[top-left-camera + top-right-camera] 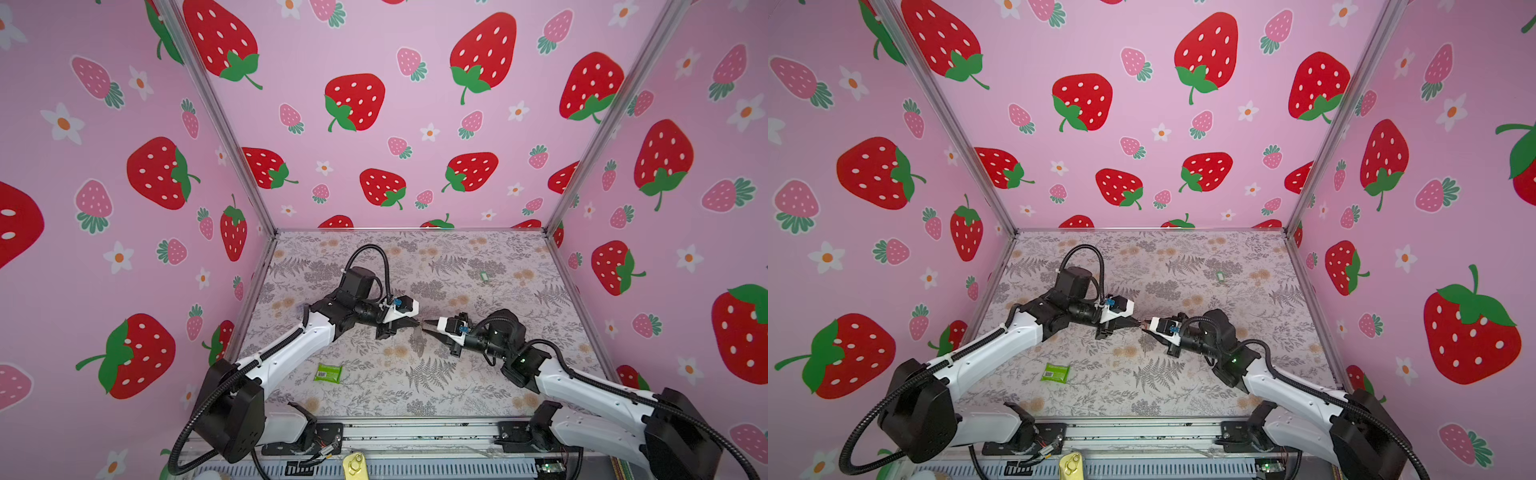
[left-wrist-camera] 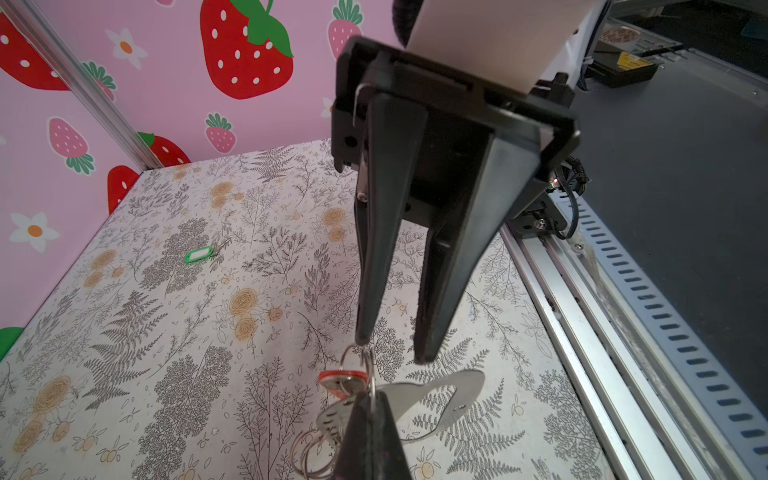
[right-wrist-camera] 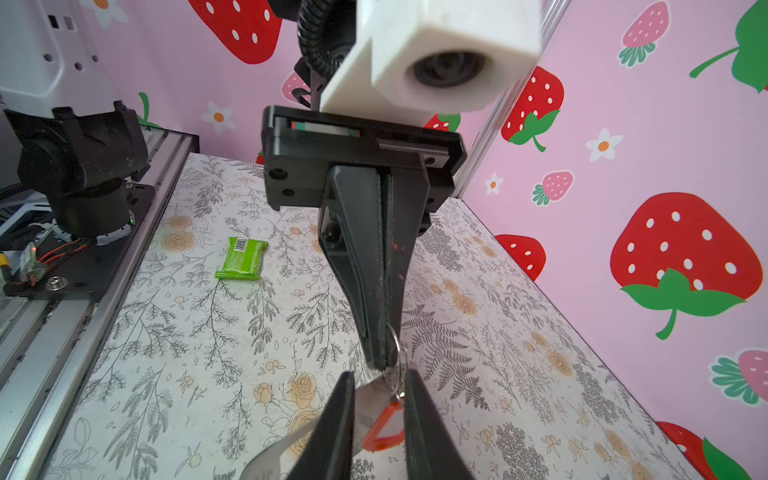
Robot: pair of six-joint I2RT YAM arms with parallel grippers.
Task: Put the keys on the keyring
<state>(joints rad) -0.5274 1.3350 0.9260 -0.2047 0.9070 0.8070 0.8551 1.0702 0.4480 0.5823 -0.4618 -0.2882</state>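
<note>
The two grippers meet tip to tip above the middle of the mat in both top views. My left gripper (image 2: pixel 371 397) is shut on a silver ring of the keyring (image 2: pixel 457 386), whose pale strap loop hangs below. More rings (image 2: pixel 311 453) dangle beside it. The red-orange key (image 3: pixel 384 424) hangs from that ring cluster, just beyond the fingers of my right gripper (image 3: pixel 380 374), which stand apart and do not clamp it. One right fingertip (image 2: pixel 361 338) touches the ring. The green key (image 1: pixel 483 276) lies alone on the mat at the back right.
A green packet with a barcode label (image 1: pixel 328 372) lies on the floral mat near the left arm's base. Strawberry-print walls enclose the mat on three sides. A metal rail (image 1: pixel 415 432) runs along the front edge between the two arm bases.
</note>
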